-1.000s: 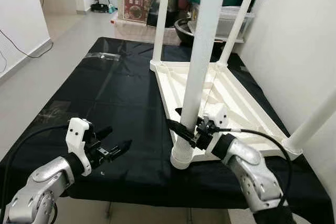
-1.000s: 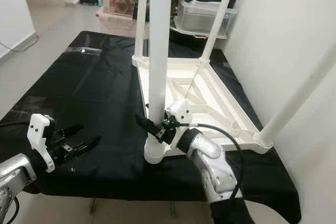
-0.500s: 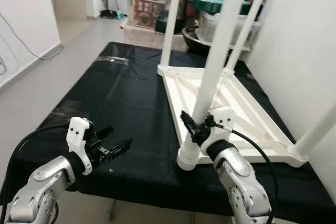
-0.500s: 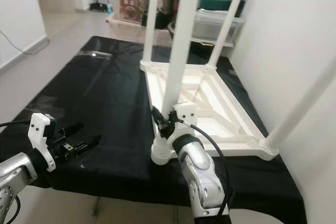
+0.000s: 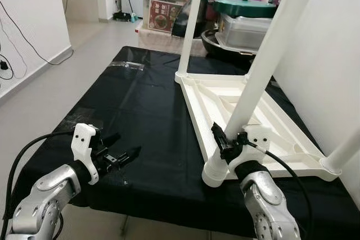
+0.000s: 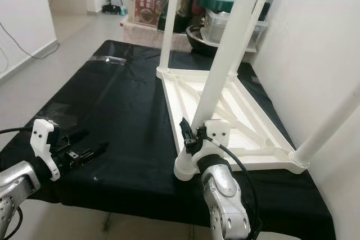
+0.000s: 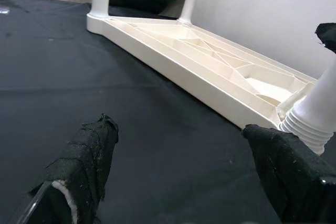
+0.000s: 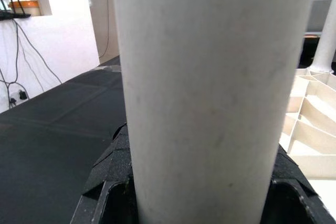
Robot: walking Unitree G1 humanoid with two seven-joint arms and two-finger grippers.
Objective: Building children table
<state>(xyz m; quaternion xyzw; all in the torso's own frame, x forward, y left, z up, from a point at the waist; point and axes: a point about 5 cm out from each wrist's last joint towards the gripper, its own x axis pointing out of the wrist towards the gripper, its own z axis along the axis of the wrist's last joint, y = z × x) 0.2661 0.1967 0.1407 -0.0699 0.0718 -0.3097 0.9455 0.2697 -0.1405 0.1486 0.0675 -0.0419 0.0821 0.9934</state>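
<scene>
A white children's table [image 5: 256, 117] lies upside down on the black cloth, its legs pointing up. My right gripper [image 5: 226, 142] is shut on the near-left leg [image 5: 263, 68], low on the leg, just above its ribbed base [image 5: 216, 173] at the tabletop's corner. In the right wrist view the leg [image 8: 210, 77] stands between the black fingers [image 8: 113, 169]. My left gripper [image 5: 121, 155] hovers open over the cloth, left of that corner, holding nothing. The left wrist view looks between its fingers [image 7: 84, 161] at the bare cloth, with the ribbed base [image 7: 311, 125] off at the right edge.
The black-covered work table [image 5: 140, 99] has bare cloth on its left half. A white wall runs along the right. Storage boxes [image 5: 166, 9] and a lidded pot [image 5: 247, 9] stand behind the table. A far leg [image 5: 190, 26] and a near-right leg [image 5: 344, 153] also stand up.
The head camera has shifted, so the whole scene sits differently. My right gripper keeps its hold on the leg. The left gripper stays open in about the same place.
</scene>
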